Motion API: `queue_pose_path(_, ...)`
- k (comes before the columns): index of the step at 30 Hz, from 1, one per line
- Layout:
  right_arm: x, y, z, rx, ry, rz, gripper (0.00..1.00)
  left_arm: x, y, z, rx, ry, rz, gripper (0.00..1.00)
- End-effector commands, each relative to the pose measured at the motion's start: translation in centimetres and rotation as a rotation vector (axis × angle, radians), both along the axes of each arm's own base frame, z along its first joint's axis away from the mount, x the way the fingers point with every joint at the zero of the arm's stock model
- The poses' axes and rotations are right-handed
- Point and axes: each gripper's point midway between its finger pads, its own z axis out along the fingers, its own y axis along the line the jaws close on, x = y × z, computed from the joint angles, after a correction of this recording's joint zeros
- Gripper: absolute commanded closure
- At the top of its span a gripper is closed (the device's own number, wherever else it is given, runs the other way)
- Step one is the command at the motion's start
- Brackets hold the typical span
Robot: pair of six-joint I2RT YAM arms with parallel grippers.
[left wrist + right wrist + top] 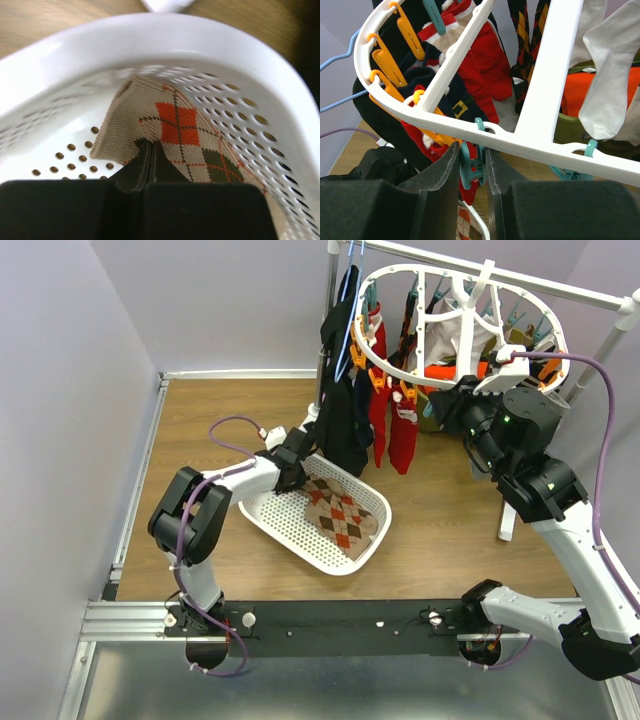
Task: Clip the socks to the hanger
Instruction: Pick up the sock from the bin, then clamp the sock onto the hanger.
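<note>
A brown, orange and cream argyle sock (340, 512) lies in the white perforated basket (275, 518). My left gripper (298, 468) is shut on its far end; in the left wrist view the fingertips (142, 155) pinch the sock (182, 127) low inside the basket (150, 35). The white oval hanger (388, 367) hangs from the rack with red socks (395, 430) and dark ones clipped on. My right gripper (447, 403) sits under its near rim. In the right wrist view my right gripper (472, 160) is shut on a teal clip (481, 167) below the hanger rim (470, 131).
A black garment (340, 410) on a thin blue hanger (340, 55) hangs left of the ring. A white sock (605, 75) and orange cloth (585, 90) hang behind the spokes. The white rack rail (560, 285) crosses the top right. Walls close in on the left and back.
</note>
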Motion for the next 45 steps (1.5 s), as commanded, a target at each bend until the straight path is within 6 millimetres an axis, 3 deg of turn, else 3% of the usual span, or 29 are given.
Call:
queue_pose_path(1, -0.1, -0.2, 0.8, -0.006, -0.028, 0.001, 0.89, -1.6, 6.2, 1.9, 0.262, -0.018, 0.078, 1.0)
queue_pose_path(8, -0.4, -0.6, 1.4, -0.011, -0.042, -0.006, 0.89, 1.2, 8.2, 14.9, 0.311, -0.324, 0.141, 1.0)
queue_pose_path(16, -0.9, -1.1, 1.8, -0.007, -0.053, -0.018, 0.89, 1.6, 8.0, 25.0, 0.279, -0.578, 0.065, 1.0)
queue_pose_path(21, -1.1, -1.1, 2.1, 0.001, -0.06, -0.016, 0.89, -0.2, 6.5, 31.1, 0.25, -0.804, -0.131, 1.0)
queue_pose_path(25, -0.9, -1.0, 2.3, 0.0, -0.063, -0.012, 0.9, -2.6, 3.7, 36.1, 0.202, -1.06, -0.365, 1.0)
queue_pose_path(26, -1.0, -1.0, 2.5, 0.003, -0.067, -0.009, 0.89, -4.1, 1.9, 37.1, 0.155, -1.124, -0.486, 1.0)
queue_pose_path(30, -0.8, -0.8, 2.8, 0.002, -0.075, -0.003, 0.9, -7.1, -1.8, 38.4, 0.127, -1.229, -0.734, 1.0)
queue_pose_path(36, -0.8, -0.4, 3.1, 0.01, -0.077, 0.012, 0.89, -11.2, -8.1, 37.3, 0.119, -1.296, -1.06, 1.0)
queue_pose_path(45, -1.0, -0.2, 3.6, 0.021, -0.09, 0.031, 0.89, -13.0, -15.1, 34.9, 0.04, -1.281, -1.377, 1.0)
